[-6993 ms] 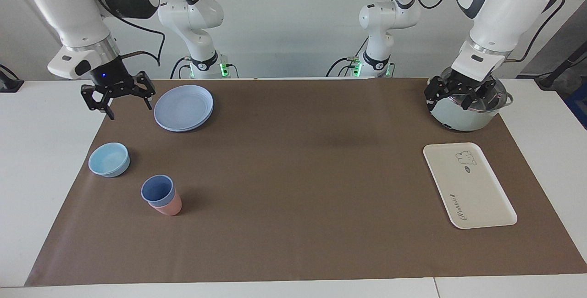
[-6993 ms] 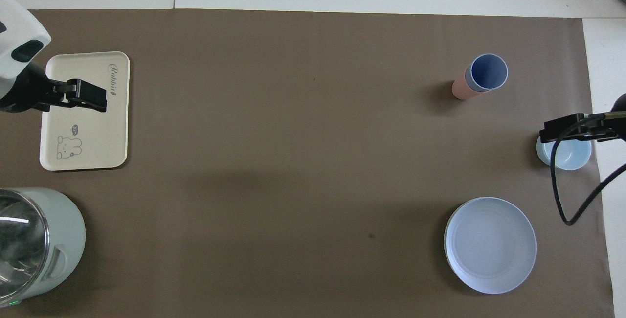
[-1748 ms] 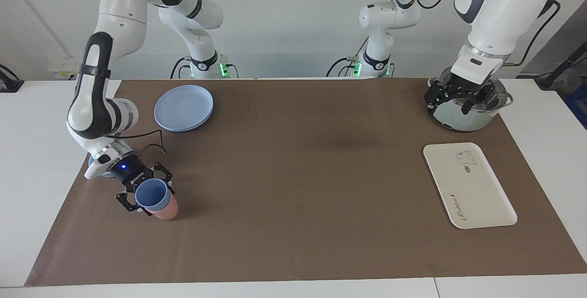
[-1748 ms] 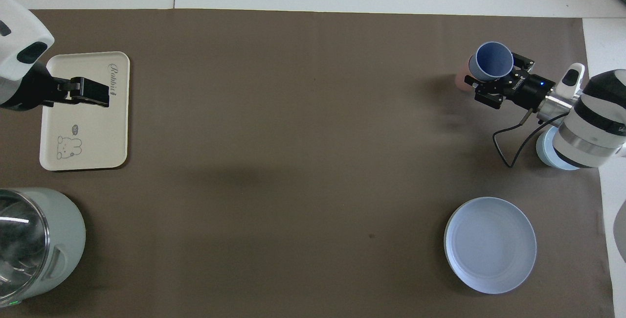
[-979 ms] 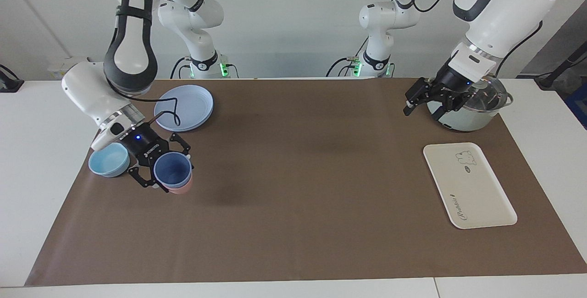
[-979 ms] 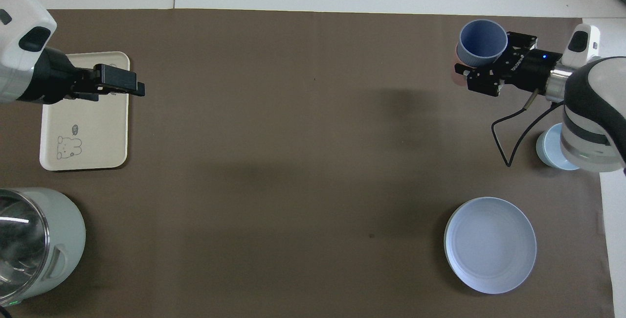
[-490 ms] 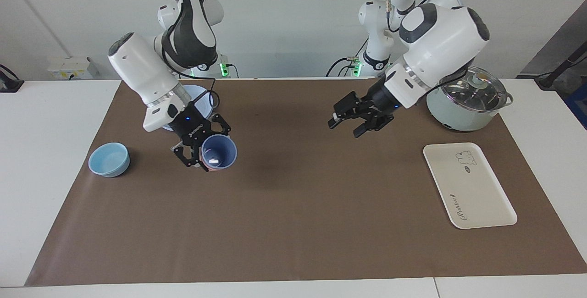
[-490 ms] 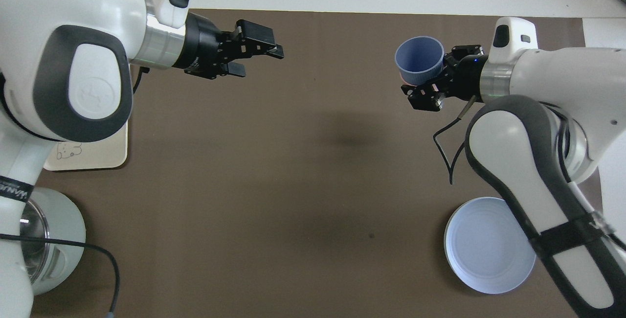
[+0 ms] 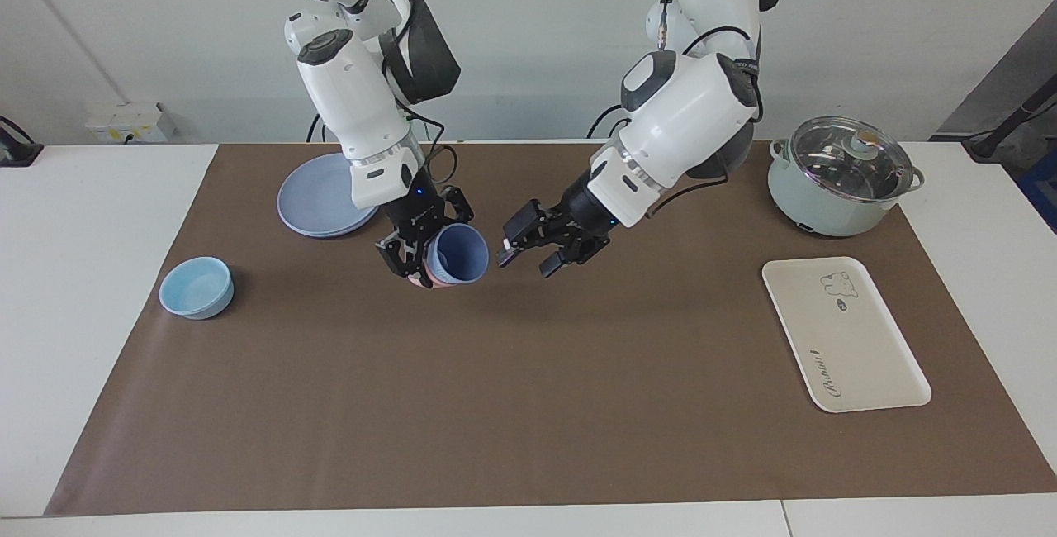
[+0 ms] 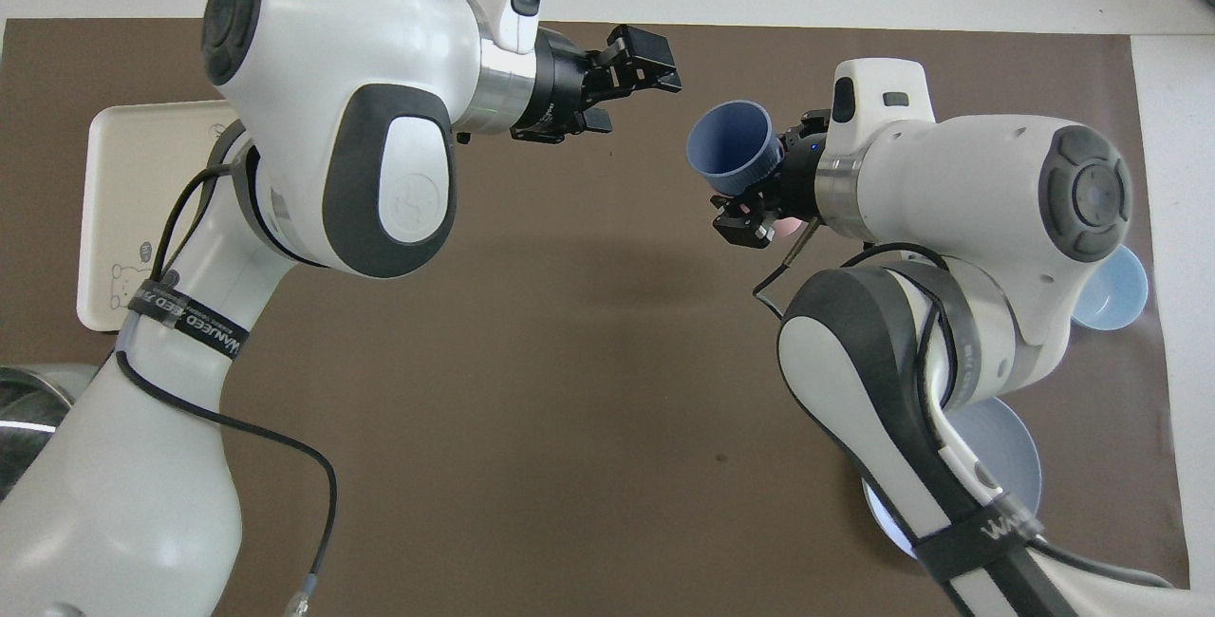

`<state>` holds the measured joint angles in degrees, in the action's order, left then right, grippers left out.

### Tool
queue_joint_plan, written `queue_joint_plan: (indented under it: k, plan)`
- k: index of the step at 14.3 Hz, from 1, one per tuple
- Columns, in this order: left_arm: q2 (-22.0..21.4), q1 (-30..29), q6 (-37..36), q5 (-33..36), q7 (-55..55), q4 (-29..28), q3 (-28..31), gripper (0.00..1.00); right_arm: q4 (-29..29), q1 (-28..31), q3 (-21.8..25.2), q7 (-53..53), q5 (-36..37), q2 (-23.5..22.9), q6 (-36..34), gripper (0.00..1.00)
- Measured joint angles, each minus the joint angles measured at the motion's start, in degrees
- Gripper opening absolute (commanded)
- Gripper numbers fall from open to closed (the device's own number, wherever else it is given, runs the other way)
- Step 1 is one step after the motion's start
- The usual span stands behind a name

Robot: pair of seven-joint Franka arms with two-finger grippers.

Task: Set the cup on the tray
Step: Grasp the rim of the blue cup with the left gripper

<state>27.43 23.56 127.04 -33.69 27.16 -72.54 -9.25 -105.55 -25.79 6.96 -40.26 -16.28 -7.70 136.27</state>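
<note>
Brown paper covers the surface, and above its middle the right gripper (image 9: pixel 425 260) holds in its jaws a pink cup nested under the periwinkle cup (image 9: pixel 457 254), mouth tipped toward the left gripper (image 9: pixel 526 252), whose parted jaws hover just beside it, the tray (image 9: pixel 859 355) well apart.

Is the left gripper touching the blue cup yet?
Apart. The facing view shows brown mat between the left gripper and the cup, which the right gripper holds.
</note>
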Motion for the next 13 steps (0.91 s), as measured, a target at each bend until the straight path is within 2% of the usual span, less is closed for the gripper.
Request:
queue_joint_plan:
  k: [3,6,7,11,12,13]
  plan:
    - [0.7,2.3,0.5,0.1,0.2,0.4,0.0,0.74,0.0,-0.2,0.0,0.1,2.7,0.1,0.0,0.00]
    - [0.7,3.3,0.3,3.1,0.2,0.2,0.0,0.69,0.1,-0.2,0.0,0.1,2.9,0.2,0.0,0.00]
    - [0.8,3.8,0.3,3.7,0.2,0.1,0.0,0.62,0.1,-0.2,0.0,0.1,2.9,0.2,0.0,0.00]
    - [1.0,4.8,0.2,4.1,0.2,0.0,0.0,0.12,0.2,-0.1,0.1,0.1,3.0,0.3,0.0,0.00]
    - [1.0,4.7,0.1,4.1,0.2,0.0,0.2,0.03,0.2,-0.1,0.3,0.1,3.0,0.4,0.0,0.00]
    - [1.0,4.7,0.0,4.1,0.2,0.0,0.3,0.00,0.2,0.0,0.4,0.1,3.1,0.4,0.0,0.00]
